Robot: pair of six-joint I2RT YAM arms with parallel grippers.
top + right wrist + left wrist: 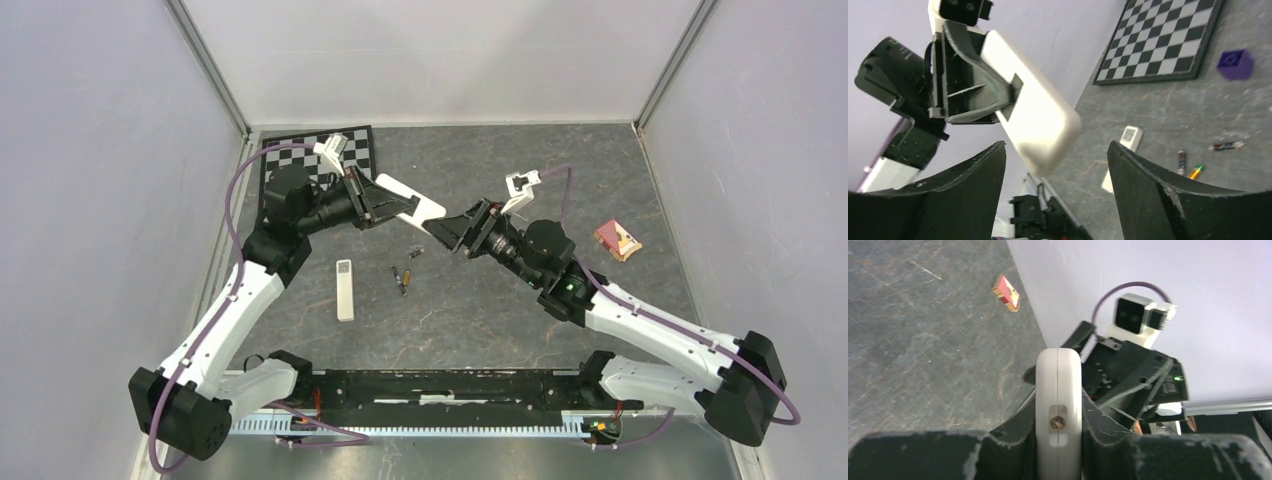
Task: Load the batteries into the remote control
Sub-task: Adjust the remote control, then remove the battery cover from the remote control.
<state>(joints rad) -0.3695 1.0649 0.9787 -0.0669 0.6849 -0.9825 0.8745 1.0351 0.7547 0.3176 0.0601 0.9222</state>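
My left gripper (395,203) is shut on the white remote control (420,205) and holds it above the table, its rounded free end pointing right. The left wrist view shows the remote (1058,375) edge-on, clamped between both fingers. My right gripper (448,228) is open just off that free end. In the right wrist view the remote's end (1043,125) hangs in front of the wide gap (1055,150), touching neither finger. Two slim batteries (397,272) (406,285) lie side by side on the table below; a third small cylinder (413,251) lies nearby. The same three (1181,161) (1196,171) (1228,145) appear in the right wrist view.
A narrow white bar with a grey mark (345,290) (1128,137) lies flat left of the batteries. A checkerboard (300,160) sits at the back left with a purple cube (1235,64) beside it. A small red-faced item (617,238) (1007,292) lies at the right. Walls enclose three sides.
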